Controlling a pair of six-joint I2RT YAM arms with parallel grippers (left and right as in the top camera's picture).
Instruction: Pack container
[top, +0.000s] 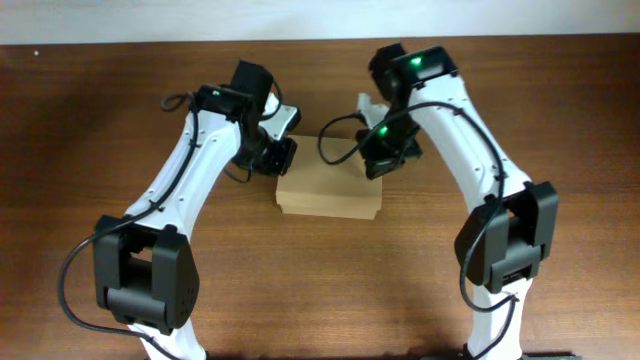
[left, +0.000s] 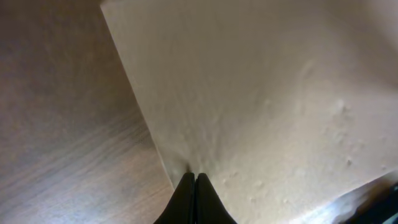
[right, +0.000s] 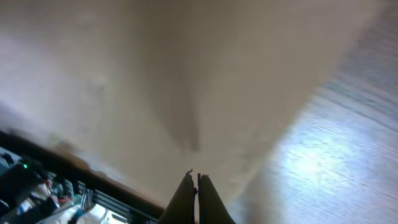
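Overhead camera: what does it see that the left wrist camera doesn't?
Only the overhead view shows the right gripper and the whole container. Only the left wrist view shows, close up, the left gripper with its fingers shut together at the container's top near an edge, and small dents in the cardboard. Both show the container and the brown wooden table.
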